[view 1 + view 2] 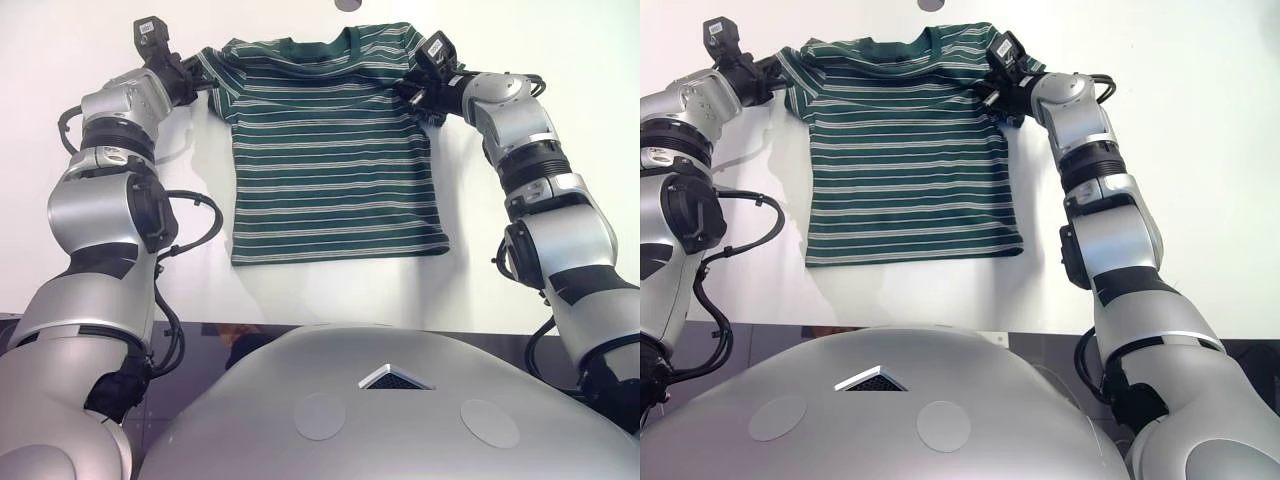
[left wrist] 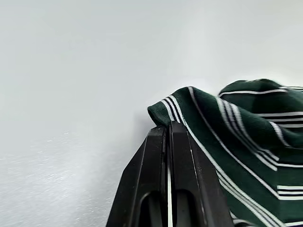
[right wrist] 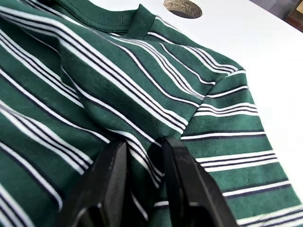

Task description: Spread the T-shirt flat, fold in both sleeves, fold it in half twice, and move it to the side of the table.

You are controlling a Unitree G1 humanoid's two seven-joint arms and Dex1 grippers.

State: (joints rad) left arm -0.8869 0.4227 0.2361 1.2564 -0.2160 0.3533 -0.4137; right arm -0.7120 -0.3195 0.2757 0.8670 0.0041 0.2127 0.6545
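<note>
Left gripper [image 2: 168, 127] is clamped on the sleeve hem of the green striped knit T-shirt [image 1: 330, 170], spread flat on the white table [image 1: 570, 60]; a fabric ridge lies between the right gripper's part-open fingers, as shown in its wrist view.

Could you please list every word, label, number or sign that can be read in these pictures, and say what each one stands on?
No text here can be read.
left wrist label, a white sticker on the black camera housing: too small to read.
right wrist label, a white sticker on the other camera housing: too small to read.
T-shirt: white and dark stripes on green, no print or tag showing.
</note>
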